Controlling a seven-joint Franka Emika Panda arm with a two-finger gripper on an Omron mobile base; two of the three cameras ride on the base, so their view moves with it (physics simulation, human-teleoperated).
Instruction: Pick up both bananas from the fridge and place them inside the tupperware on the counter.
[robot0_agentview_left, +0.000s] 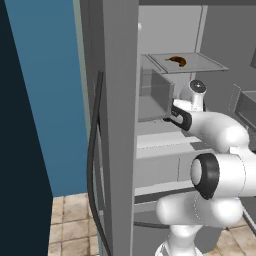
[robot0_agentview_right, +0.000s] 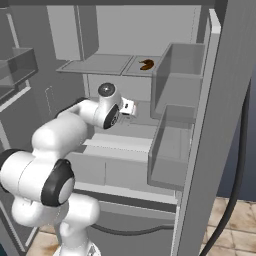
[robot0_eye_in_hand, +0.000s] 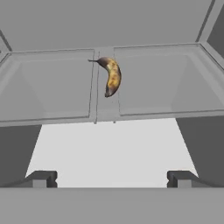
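The pincer (robot0_eye_in_hand: 112, 179) is spread wide and holds nothing. One banana (robot0_eye_in_hand: 111, 76) lies on the fridge shelf (robot0_eye_in_hand: 52, 87), near its middle, ahead of and above the pincer, well apart from it. The banana's long axis runs from the shelf's front edge toward its back edge.

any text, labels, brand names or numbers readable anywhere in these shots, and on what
None: no text, label, brand, number or sign can be read in any view.
The banana has only dark brown patches, no sticker.
The fridge shelves, bins and walls are plain grey.
The robot arm is unmarked white with dark joints.
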